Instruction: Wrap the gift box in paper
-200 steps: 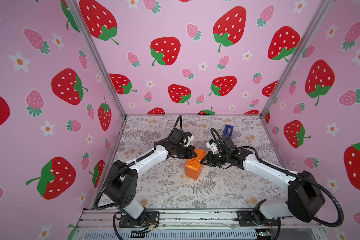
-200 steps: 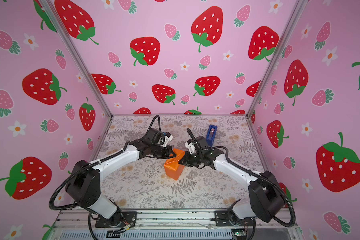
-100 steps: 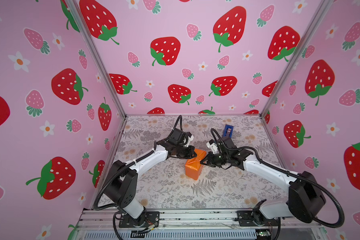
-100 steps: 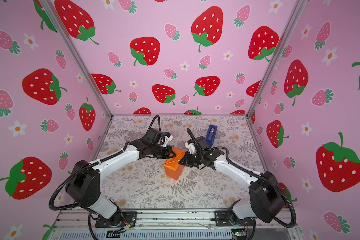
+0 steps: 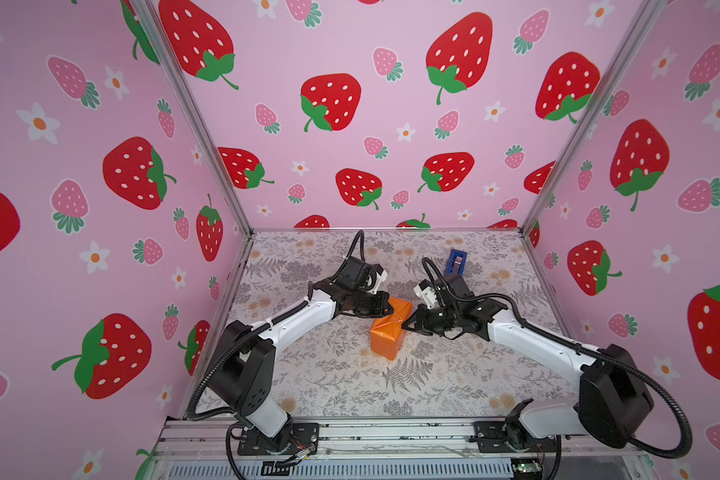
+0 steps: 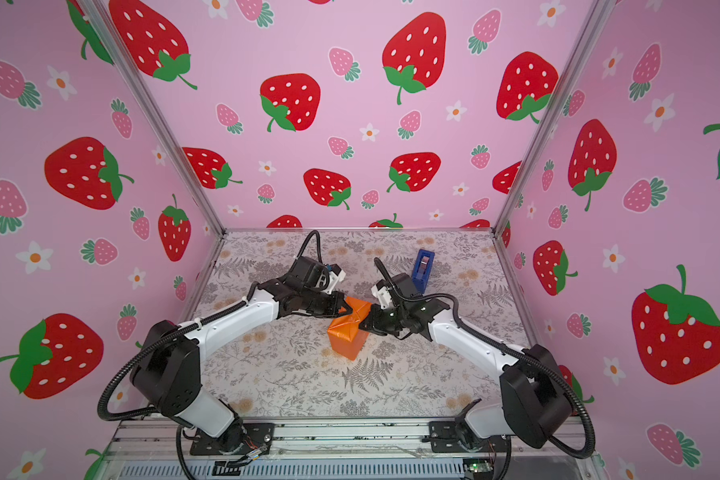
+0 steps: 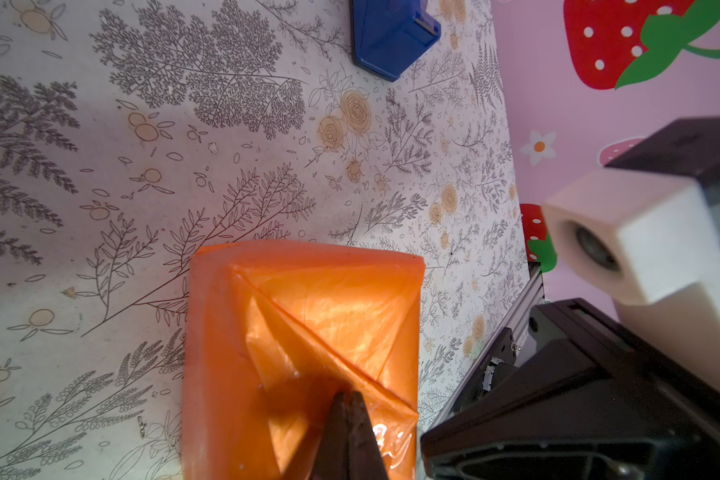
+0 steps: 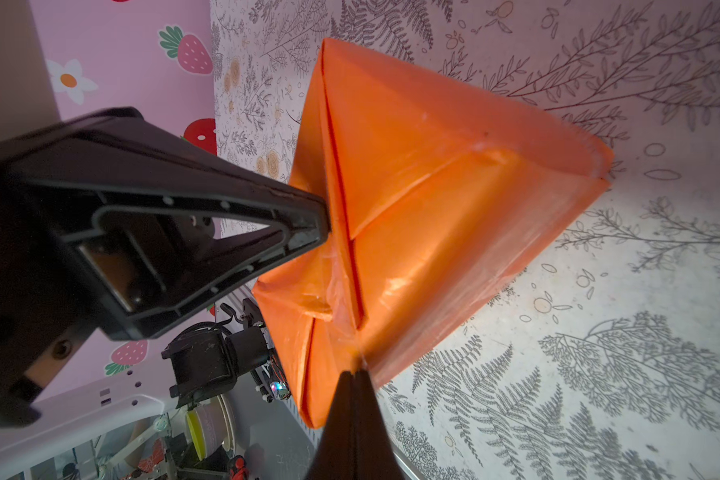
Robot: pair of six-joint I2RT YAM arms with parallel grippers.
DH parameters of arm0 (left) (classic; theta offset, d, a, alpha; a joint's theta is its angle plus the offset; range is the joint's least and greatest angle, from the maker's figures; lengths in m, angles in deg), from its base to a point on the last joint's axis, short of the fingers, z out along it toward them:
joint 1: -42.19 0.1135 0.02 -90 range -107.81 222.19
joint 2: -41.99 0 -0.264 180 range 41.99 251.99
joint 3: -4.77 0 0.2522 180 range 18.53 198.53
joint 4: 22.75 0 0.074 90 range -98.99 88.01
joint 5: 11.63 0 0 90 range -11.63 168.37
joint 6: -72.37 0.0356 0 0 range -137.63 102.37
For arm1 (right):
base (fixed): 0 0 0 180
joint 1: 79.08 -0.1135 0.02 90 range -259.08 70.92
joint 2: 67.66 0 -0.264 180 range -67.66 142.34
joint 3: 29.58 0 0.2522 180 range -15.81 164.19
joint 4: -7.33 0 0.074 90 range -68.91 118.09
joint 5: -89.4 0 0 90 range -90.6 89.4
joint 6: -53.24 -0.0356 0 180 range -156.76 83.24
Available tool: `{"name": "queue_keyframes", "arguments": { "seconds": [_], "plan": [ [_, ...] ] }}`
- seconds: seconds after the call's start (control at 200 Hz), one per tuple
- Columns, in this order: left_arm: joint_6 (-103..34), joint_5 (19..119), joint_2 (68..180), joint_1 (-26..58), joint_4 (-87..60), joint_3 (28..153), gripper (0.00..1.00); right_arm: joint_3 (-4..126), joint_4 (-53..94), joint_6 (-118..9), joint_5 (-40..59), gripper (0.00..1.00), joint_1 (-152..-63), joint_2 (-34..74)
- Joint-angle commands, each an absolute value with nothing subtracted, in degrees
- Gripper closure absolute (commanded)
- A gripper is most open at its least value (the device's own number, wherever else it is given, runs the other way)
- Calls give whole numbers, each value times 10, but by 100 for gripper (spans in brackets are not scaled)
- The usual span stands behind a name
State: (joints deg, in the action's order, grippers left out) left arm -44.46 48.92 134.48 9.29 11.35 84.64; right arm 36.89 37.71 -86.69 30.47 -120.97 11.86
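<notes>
Paper [image 5: 385,340] has not moved; left claw [image 7: 347,401] and right claw [image 8: 356,372], both closed, still touch it.

Glossy creased orange paper [image 7: 329,307], matt floral-printed tabletop [image 7: 142,166], smooth blue plastic tape dispenser [image 7: 387,37], bare metal base rail [image 5: 391,433]

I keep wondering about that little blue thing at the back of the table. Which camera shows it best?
A top view: the blue tape dispenser shows whole and upright, and both top views have it. The left wrist view has it closer but cut off by the picture's edge. The right wrist view misses it.
</notes>
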Motion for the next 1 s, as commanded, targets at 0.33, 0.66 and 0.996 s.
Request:
{"name": "queue_keyframes", "arguments": {
  "seconds": [0.33, 0.66, 0.996],
  "plan": [
    [-440, 517, 1362, 87, 180, 833, 100, 337, 329, -891, 318, 100, -1215, 129],
    [-442, 517, 1362, 87, 181, 832, 100, 305, 284, -900, 329, 100, -1215, 141],
    [-439, 534, 1355, 87, 191, 831, 100, 312, 341, -898, 280, 100, -1214, 110]
  ]
}}
